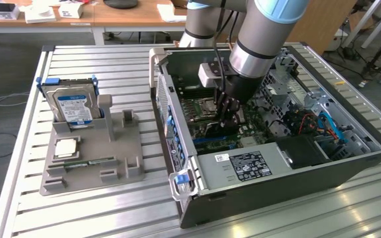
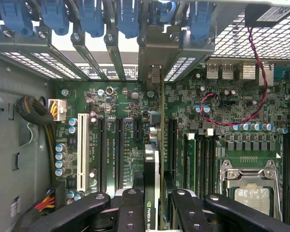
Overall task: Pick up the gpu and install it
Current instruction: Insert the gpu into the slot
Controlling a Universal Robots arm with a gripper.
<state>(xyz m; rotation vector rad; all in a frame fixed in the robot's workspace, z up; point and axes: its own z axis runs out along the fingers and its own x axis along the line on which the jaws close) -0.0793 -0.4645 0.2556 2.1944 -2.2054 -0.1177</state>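
The gpu [image 2: 151, 179] shows edge-on in the wrist view as a thin dark card with a green printed label, standing upright over the motherboard [image 2: 121, 111]. Its silver end bracket [image 2: 155, 77] reaches the rear slot openings under the blue latches. My gripper [image 2: 157, 212] is opening around the card, with one black finger [image 2: 130, 208] on each side of it. In the exterior view the gripper [image 1: 229, 111] is low inside the open computer case [image 1: 277, 191], with the dark card [image 1: 218, 130] below it, just above the blue slot. Whether the card sits in a slot I cannot tell.
Left of the case, a grey holder [image 1: 127, 158] carries a blue-labelled hard drive [image 1: 75, 106], a processor chip [image 1: 66, 148] and a RAM stick [image 1: 85, 162]. Inside the case are the processor socket [image 2: 249, 188], a white slot [image 2: 80, 150], red wires [image 2: 222, 111] and the power supply [image 1: 243, 166].
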